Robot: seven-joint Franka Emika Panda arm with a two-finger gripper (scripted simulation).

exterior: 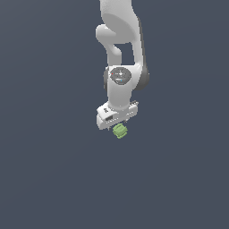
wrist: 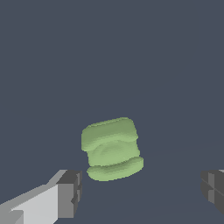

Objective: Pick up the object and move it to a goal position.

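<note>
- A white Panda arm (exterior: 120,58) reaches down over a plain dark grey surface (exterior: 44,179); nothing else lies on it in either view.
- The claw (exterior: 117,121) hangs directly above the light-green ridged object (exterior: 119,130), which shows just under the white hand in the exterior view.
- In the wrist view the fingers (wrist: 70,192) stand wide apart, one on each side of the object (wrist: 112,148), with clear gaps and no contact.
- Nothing blocks the way between the fingers and the object.
- No brand, label or legible writing appears; the round cap (exterior: 119,75) on the wrist joint bears only small marks too fine to read.
</note>
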